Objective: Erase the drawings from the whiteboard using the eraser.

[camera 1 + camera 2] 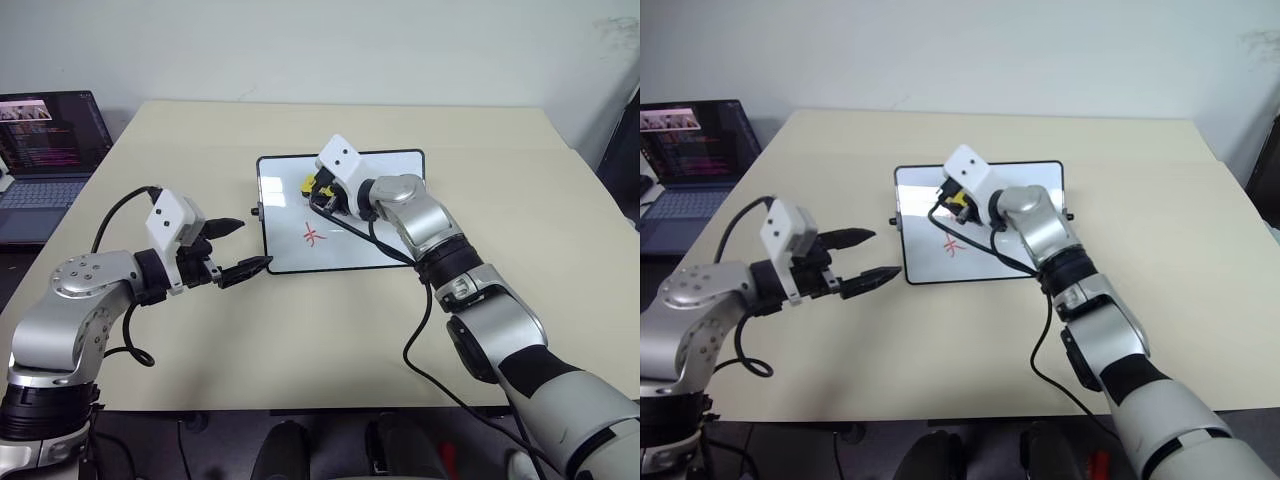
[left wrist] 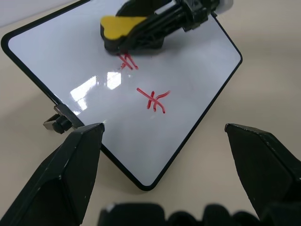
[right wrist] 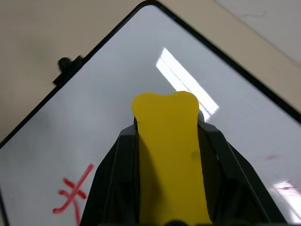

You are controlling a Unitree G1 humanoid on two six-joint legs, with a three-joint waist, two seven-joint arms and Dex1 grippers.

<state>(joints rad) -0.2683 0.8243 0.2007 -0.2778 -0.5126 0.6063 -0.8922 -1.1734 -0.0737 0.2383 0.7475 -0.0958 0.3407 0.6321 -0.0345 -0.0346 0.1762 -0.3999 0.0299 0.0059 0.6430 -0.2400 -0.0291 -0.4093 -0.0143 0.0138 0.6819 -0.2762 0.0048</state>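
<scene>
While one eraser [image 2: 123,29] wipes, two drawings [image 2: 153,99] remain.

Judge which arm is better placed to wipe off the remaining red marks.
Right. The right gripper already clamps the yellow, black-felted eraser on the glossy black-framed whiteboard, beside the red drawings. The left gripper hangs open and empty at the board's edge.

We see the whiteboard [image 2: 188,70] as glossy and smooth, mirroring ceiling lights, inside a thin black plastic-looking frame. The eraser [image 3: 169,155] top looks smooth, matt yellow. The table [image 1: 300,330] looks matt beige.
</scene>
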